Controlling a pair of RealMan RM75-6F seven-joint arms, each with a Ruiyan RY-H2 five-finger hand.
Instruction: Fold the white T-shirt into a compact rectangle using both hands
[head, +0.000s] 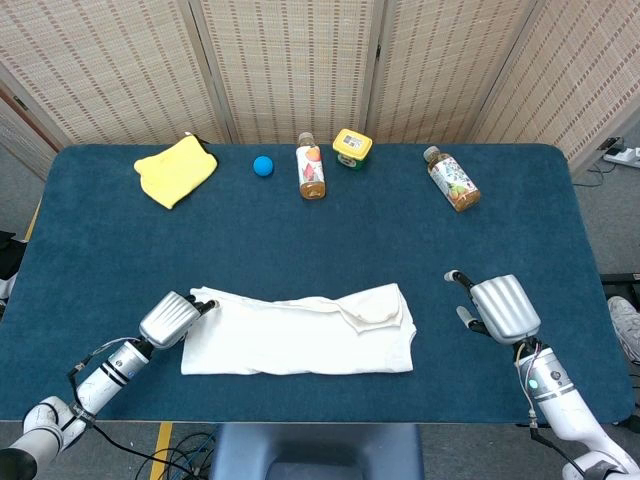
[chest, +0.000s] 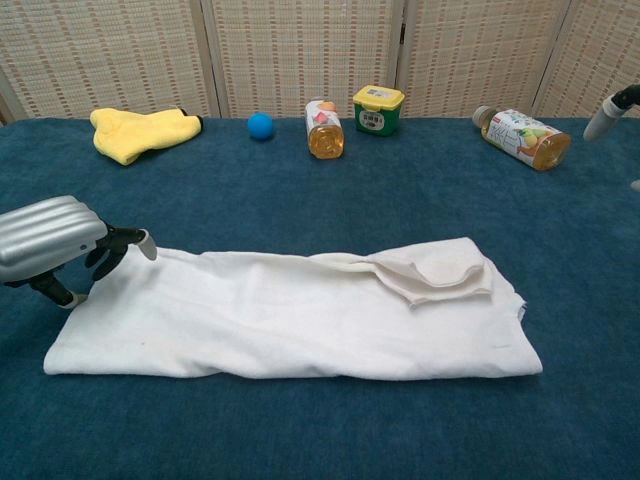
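The white shirt (head: 300, 335) lies folded into a long flat strip, a sleeve flap doubled over its right part. The left hand (head: 172, 319) touches its left end, fingers curled, gripping nothing clearly; the right hand (head: 497, 308) hovers beside its right end, fingers spread, empty.

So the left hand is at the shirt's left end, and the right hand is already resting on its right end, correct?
Not quite. The left hand is at the shirt's left end, but the right hand is off the shirt, apart from its right end over bare table. The head view shows the gap.
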